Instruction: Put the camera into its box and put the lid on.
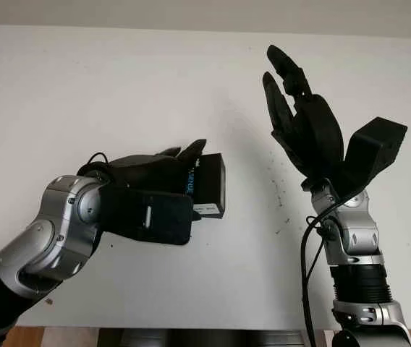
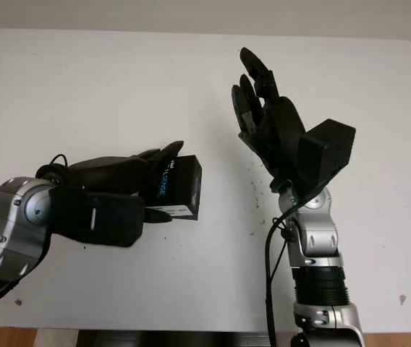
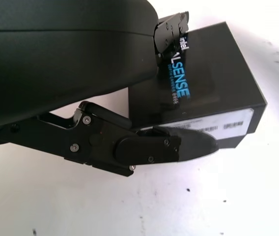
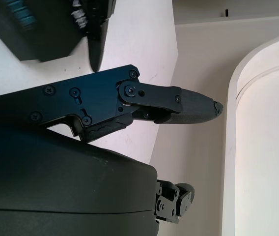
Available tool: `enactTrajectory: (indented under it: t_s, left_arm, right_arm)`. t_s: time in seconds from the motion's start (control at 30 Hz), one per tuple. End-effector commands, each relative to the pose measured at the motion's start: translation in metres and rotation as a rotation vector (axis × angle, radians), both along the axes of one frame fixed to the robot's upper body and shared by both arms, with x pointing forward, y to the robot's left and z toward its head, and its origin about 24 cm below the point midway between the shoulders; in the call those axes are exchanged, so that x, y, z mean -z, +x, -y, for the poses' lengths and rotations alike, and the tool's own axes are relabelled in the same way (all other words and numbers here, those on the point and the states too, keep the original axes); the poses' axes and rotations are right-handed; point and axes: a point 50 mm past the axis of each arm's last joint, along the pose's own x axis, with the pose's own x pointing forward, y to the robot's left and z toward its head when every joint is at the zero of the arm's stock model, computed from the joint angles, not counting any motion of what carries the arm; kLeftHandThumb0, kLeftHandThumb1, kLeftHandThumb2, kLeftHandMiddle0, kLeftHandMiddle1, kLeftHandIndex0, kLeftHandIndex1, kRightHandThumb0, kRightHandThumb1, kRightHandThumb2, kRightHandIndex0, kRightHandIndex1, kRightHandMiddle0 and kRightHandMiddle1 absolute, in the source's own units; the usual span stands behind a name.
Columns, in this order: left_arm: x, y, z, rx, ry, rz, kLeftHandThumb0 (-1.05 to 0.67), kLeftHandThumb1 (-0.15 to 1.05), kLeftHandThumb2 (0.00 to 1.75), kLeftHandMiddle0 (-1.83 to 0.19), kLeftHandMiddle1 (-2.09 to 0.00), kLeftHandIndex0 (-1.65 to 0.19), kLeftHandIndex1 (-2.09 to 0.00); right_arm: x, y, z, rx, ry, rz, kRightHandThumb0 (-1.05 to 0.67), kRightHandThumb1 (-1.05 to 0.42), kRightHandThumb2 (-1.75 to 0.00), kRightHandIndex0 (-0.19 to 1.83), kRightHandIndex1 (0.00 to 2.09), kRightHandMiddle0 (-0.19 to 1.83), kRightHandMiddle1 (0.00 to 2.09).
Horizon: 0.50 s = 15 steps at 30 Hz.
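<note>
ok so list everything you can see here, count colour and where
camera box: one, black with blue lettering and a white label strip, resting on the table's left half by the left robot hand
table: one, white with small dark specks, spanning the scene
left robot hand: one, black on a silver arm, lower left, fingers spread open at the box
right robot hand: one, black on a silver arm, raised at right, open, holding nothing

Box [image 3: 213, 83]: matte black, blue and white lettering, white label strip along one edge. Bench [image 1: 119, 79]: white, dark specks. Left hand [image 1: 147, 181] and right hand [image 1: 303, 123]: black; forearms silver.
</note>
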Motion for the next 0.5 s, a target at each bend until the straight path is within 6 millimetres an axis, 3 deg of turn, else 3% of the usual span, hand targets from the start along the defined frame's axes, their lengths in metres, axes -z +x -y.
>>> enactTrajectory:
  t_s: [0.0, 0.47]
  left_arm:
    - [0.0074, -0.0092, 0.0161, 0.098, -0.001, -0.025, -0.72, 1.05, 0.55, 0.19, 0.0, 0.19, 0.0]
    - [0.0071, -0.0086, 0.0204, 0.119, 0.002, -0.023, -0.71, 1.05, 0.52, 0.19, 0.0, 0.19, 0.0]
  right_arm:
    - [-0.0043, -0.0009, 0.0005, -0.001, -0.005, 0.019, -0.67, -1.05, -0.48, -0.04, 0.06, -0.19, 0.46]
    - [-0.0042, 0.0, -0.0001, -0.002, -0.001, 0.02, -0.67, -1.05, -0.48, -0.04, 0.06, -0.19, 0.45]
